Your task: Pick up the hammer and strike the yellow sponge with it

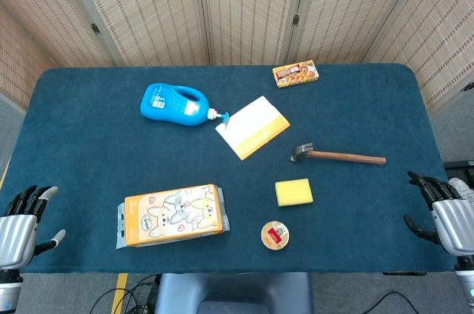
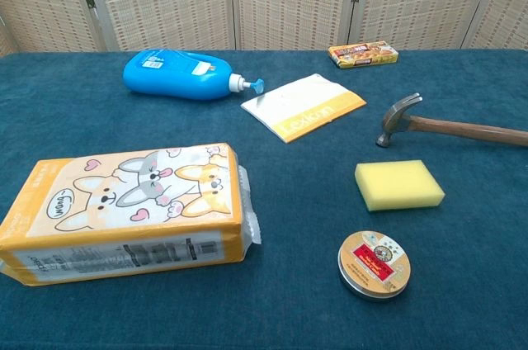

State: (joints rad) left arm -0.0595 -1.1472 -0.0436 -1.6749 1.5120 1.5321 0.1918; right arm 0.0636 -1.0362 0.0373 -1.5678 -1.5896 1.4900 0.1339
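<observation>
Hammer (image 1: 337, 155) is lying untouched on the blue table (image 1: 89, 144), wooden handle pointing toward the robot's right, steel head turned toward the middle, so the pick-up is not yet begun. Nearest the robot, both hands are waiting at the table's front corners: the left hand (image 1: 21, 219) and the right hand (image 1: 444, 210) are each holding nothing, fingers spread apart. A round tin (image 2: 374, 263) is sitting near the front edge; its label is too small to read. Beside it to the left a tissue pack (image 2: 124, 210) is showing cartoon dogs and a small bubble reading, I think, "WUNY". Just past the tin the yellow sponge (image 2: 399, 184) is lying flat, with the hammer a little beyond it, near but apart. I judge the right hand is better placed: it is needing to reach in and close around the handle. Further back a booklet (image 2: 304, 106) is showing "Lexikon", then a blue bottle (image 2: 177, 73) on its side, and a snack box (image 2: 363, 54), print unreadable
</observation>
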